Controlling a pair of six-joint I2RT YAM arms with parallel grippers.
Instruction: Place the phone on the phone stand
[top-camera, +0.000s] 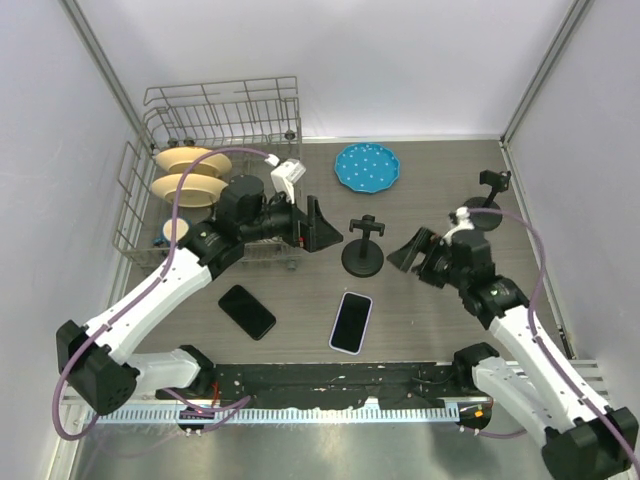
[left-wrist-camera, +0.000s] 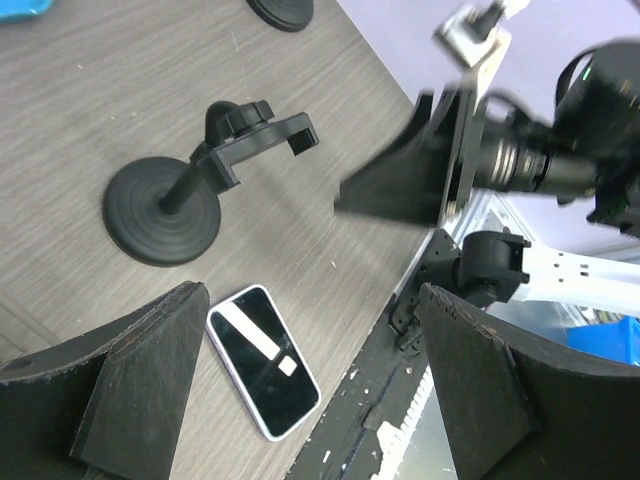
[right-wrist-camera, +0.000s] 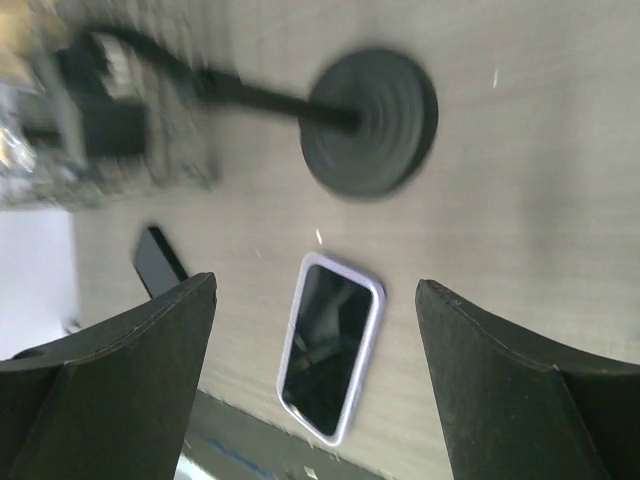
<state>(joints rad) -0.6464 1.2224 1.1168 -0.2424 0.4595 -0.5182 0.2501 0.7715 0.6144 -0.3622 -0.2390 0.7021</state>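
Note:
A phone in a pale lavender case lies face up near the table's front edge. It shows below both grippers in the wrist views. A second, black phone lies to its left. The black phone stand stands upright mid-table with an empty clamp. My left gripper hangs open just left of the stand, holding nothing. My right gripper hovers open to the stand's right, above the table, nothing between its fingers.
Another black phone stand sits at the back right. A blue plate lies at the back. A wire dish rack with tan plates fills the left side. White walls close in the table.

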